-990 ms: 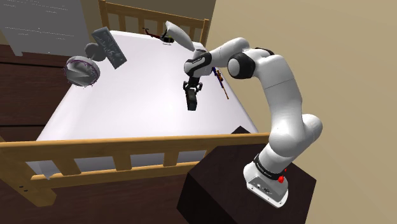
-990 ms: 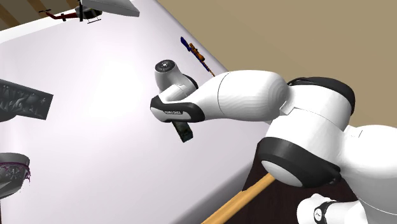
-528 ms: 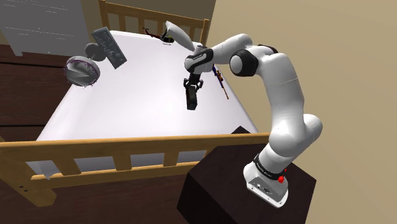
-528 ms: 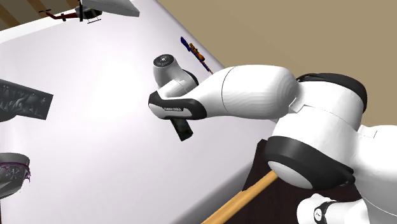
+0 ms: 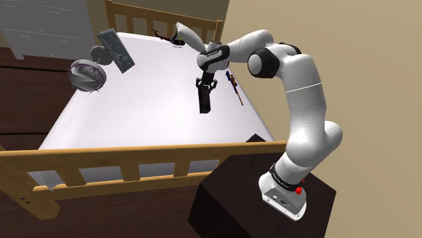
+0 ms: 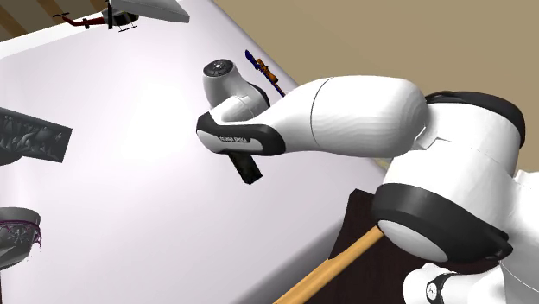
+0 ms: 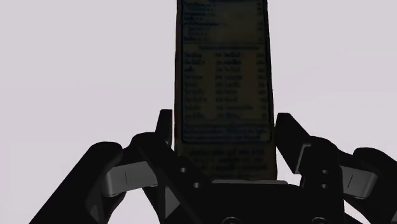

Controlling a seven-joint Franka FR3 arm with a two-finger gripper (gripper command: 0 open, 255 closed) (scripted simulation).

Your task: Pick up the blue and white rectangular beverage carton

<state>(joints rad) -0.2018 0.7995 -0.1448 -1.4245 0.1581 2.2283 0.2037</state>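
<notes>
the black gripper (image 5: 205,92) points down over the white bed (image 5: 135,115), and its two fingers (image 7: 165,129) pinch the carton (image 5: 204,105) between them, one on each long side. the carton is a tall, thin box. it hangs straight down from the gripper, over the side of the bed near the arm (image 5: 301,94). in the shoulder view it looks almost black. in the wrist view the carton (image 7: 222,83) runs away from the gripper (image 7: 222,137), and its flat face is dark, with many small rows of print like the list on a drink box. the picture is dim there, so its true colours are hard to make out. from the second exterior view the carton (image 6: 246,167) sticks out below the hand at a slant. it seems to hang a little above the sheet, but that is hard to tell for sure.
</notes>
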